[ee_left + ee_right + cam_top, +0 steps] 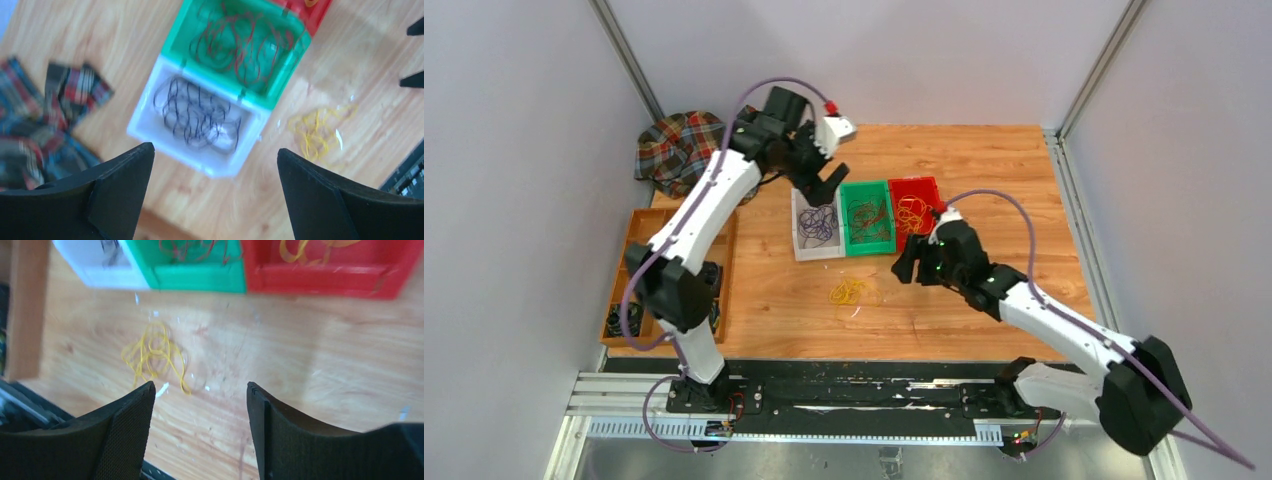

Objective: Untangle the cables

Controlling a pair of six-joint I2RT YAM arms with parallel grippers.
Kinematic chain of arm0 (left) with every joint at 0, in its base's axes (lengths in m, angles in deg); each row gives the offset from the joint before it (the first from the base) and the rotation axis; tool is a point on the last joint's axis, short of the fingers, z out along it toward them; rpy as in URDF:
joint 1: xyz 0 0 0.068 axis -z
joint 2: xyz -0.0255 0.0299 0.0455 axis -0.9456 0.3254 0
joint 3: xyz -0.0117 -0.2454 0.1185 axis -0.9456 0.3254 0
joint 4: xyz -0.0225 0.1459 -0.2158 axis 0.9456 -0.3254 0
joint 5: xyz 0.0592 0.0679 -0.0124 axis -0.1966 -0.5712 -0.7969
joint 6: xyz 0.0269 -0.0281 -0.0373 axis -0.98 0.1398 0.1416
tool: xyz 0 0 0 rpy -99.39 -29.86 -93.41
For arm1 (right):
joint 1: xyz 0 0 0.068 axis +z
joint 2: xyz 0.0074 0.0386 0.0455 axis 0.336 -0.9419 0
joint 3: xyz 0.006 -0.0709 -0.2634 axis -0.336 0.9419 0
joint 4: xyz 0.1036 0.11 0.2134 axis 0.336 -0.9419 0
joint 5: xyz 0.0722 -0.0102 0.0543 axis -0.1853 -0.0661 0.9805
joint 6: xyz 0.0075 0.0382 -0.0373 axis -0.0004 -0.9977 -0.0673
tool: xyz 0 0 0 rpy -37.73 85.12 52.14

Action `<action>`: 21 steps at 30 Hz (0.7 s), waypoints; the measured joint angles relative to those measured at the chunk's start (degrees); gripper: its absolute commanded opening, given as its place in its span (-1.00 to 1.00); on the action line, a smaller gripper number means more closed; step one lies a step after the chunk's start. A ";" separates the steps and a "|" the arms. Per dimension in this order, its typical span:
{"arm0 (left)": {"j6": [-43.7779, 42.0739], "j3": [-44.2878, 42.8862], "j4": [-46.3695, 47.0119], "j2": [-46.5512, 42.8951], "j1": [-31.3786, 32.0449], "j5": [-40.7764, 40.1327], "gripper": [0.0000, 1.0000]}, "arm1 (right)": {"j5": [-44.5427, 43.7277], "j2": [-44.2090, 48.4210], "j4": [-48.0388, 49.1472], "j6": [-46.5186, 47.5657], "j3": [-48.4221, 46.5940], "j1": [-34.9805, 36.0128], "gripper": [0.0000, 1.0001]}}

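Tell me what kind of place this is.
Probably a robot lab test cell: left arm and right arm bolted to a rail at a wooden table, plain walls with aluminium posts, bins holding thin cables.

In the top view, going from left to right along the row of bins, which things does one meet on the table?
wooden tray → white bin with purple cables → green bin with dark red cables → red bin with yellow-orange cables
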 measured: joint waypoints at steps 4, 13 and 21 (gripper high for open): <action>-0.63 9.84 -2.82 -10.40 -5.70 1.79 0.96 | 1.99 -7.85 2.43 1.57 0.79 5.77 0.46; -4.07 22.49 -7.72 -20.70 -11.21 5.77 0.96 | 9.05 -27.85 5.88 8.09 -5.05 8.39 0.17; -4.70 23.98 -8.04 -23.43 -13.22 6.75 0.97 | 11.52 -31.26 6.93 9.68 -8.17 10.19 -0.98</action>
